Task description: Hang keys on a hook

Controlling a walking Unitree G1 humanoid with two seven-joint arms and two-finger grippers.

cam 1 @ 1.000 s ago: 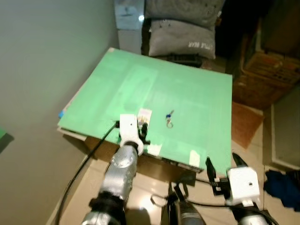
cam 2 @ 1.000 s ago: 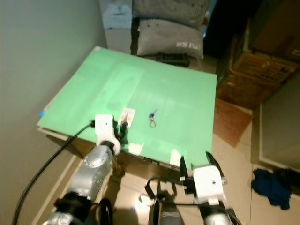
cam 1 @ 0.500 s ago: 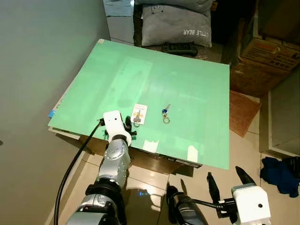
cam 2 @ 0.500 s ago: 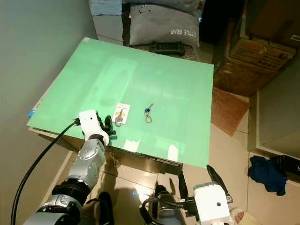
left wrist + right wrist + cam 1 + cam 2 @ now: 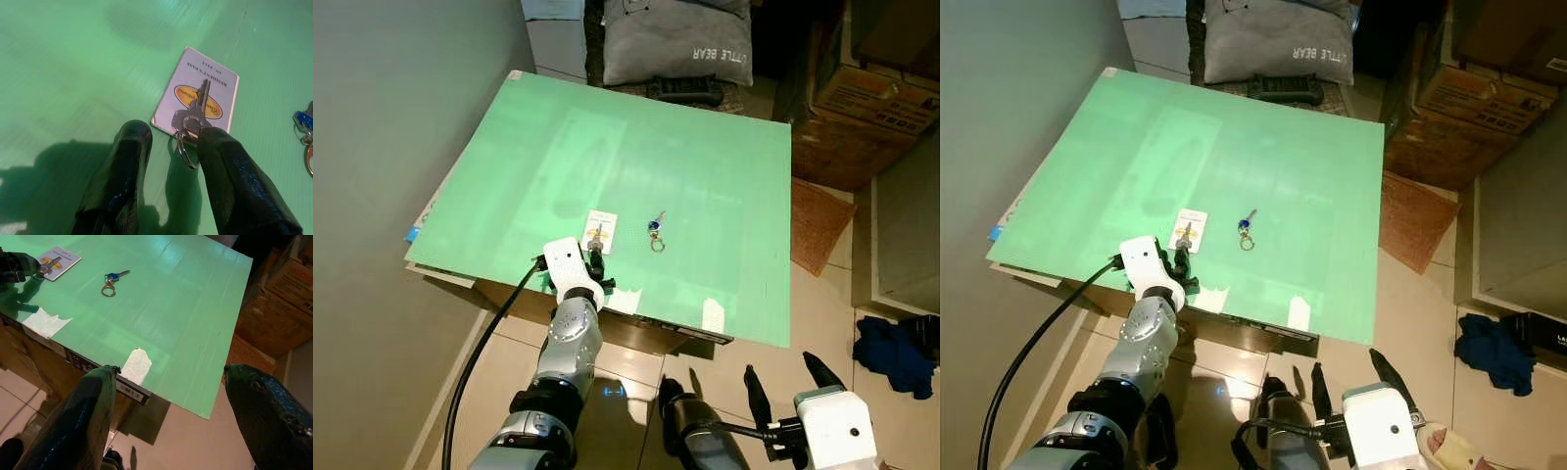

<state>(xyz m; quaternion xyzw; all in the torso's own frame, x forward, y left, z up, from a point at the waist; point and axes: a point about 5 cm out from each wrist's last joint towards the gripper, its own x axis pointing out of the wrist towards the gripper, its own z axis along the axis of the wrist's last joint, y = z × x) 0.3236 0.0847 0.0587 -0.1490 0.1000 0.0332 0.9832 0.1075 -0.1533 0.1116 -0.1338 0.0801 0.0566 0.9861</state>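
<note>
Green-topped table point(image 5: 705, 166) on beige tiled floor point(image 5: 822, 313), grey wall point(image 5: 391, 117), cardboard boxes point(image 5: 876, 93) beyond.

Green board point(image 5: 685, 166): card point(image 5: 600, 229), keys point(image 5: 656, 231), seemingly tape point(image 5: 712, 315).

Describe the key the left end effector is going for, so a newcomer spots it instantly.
On the green tabletop, near its front edge, lies a white card. The silver key rests on it, just beyond the open left end effector's fingertips; the other key alongside has a blue head.
</note>
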